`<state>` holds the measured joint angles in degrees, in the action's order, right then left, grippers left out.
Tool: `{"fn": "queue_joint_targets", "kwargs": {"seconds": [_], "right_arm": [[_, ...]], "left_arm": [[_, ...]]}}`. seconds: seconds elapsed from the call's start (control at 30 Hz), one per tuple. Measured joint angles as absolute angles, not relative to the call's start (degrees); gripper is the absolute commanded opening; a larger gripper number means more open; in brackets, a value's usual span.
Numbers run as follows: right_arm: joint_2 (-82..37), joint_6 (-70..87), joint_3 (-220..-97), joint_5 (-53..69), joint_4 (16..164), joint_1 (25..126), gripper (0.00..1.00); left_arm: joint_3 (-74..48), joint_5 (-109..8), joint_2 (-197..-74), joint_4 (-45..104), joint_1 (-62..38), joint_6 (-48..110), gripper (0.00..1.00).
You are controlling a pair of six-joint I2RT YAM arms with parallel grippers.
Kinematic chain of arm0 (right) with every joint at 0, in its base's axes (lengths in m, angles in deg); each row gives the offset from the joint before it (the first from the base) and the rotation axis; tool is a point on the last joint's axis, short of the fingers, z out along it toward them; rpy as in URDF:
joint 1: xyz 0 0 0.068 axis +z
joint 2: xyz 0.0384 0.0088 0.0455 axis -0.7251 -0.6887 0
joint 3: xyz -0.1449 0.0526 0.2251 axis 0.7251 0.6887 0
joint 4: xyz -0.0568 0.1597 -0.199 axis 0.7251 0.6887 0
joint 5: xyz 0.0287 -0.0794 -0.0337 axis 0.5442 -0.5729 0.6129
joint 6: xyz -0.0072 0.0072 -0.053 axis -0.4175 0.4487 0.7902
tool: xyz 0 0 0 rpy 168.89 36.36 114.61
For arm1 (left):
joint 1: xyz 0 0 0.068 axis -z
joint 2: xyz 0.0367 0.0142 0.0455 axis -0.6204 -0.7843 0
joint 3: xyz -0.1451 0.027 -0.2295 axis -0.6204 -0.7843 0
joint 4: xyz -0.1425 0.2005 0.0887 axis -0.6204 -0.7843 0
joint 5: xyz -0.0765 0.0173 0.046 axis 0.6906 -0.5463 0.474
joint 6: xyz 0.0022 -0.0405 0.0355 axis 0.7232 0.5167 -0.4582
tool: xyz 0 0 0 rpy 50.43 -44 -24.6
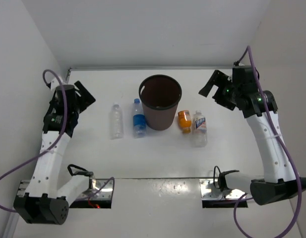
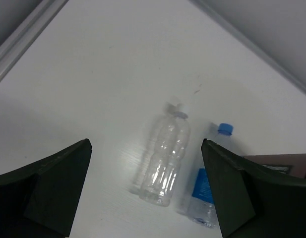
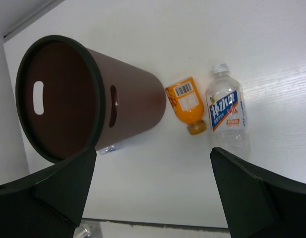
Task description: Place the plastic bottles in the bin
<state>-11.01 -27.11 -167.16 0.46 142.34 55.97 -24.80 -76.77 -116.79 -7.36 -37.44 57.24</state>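
Observation:
The dark brown bin (image 1: 160, 118) stands at the table's middle, also in the right wrist view (image 3: 128, 106). The plain clear bottle (image 1: 116, 120) and the blue-labelled bottle (image 1: 138, 118) lie to its left, both in the left wrist view: clear (image 2: 165, 161), blue (image 2: 206, 184). The orange bottle (image 1: 184, 121) and the white-labelled bottle (image 1: 200, 128) lie to its right, and in the right wrist view the orange one (image 3: 186, 101) is next to the white-labelled one (image 3: 227, 113). My left gripper (image 1: 83, 96) (image 2: 146, 145) is open and empty, above and left of the clear bottle. My right gripper (image 1: 212, 87) (image 3: 153, 151) is open and empty, above and right of the bin.
White walls close the table at the back and both sides. The bin's rim (image 1: 160, 77) rises well above the bottles. A raised strip (image 1: 157, 179) with two arm mounts runs along the near edge.

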Motion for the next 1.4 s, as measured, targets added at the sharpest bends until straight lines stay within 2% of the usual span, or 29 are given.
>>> {"fn": "queue_joint_targets", "kwargs": {"seconds": [0.2, 0.4, 0.5, 0.8, 0.97, 1.2, 1.4], "right_arm": [[-9.9, -26.8, -166.3, 1.3, 146.1, 56.0, 1.0], [0.9, -27.1, -159.2, 1.9, 145.6, 55.9, 1.0], [1.2, -27.4, -160.2, 1.6, 146.6, 55.9, 1.0], [-21.0, -27.5, -159.1, -3.2, 150.2, 55.9, 1.0], [-23.5, -27.4, -153.0, -5.0, 150.8, 55.9, 1.0], [-32.5, -27.4, -152.4, -4.9, 148.8, 55.9, 1.0], [-36.2, -28.6, -149.3, -4.5, 146.8, 56.0, 1.0]], "left_arm": [[-20.3, -74.4, -111.2, -7.2, -36.7, 54.6, 1.0], [-19.1, -73.3, -109.9, -7.5, -30.6, 49.8, 1.0], [-19.0, -73.3, -110.4, -7.8, -28.5, 48.8, 1.0], [-24.5, -73.4, -111.9, -8.4, -23.8, 49.8, 1.0], [-28.6, -73.0, -113.7, -8.9, -23.0, 52.1, 1.0], [-28.7, -64.4, -119.4, -7.8, -20.5, 54.2, 1.0], [-26.6, -68.9, -128.2, -12.3, -21.9, 54.4, 1.0]]}}
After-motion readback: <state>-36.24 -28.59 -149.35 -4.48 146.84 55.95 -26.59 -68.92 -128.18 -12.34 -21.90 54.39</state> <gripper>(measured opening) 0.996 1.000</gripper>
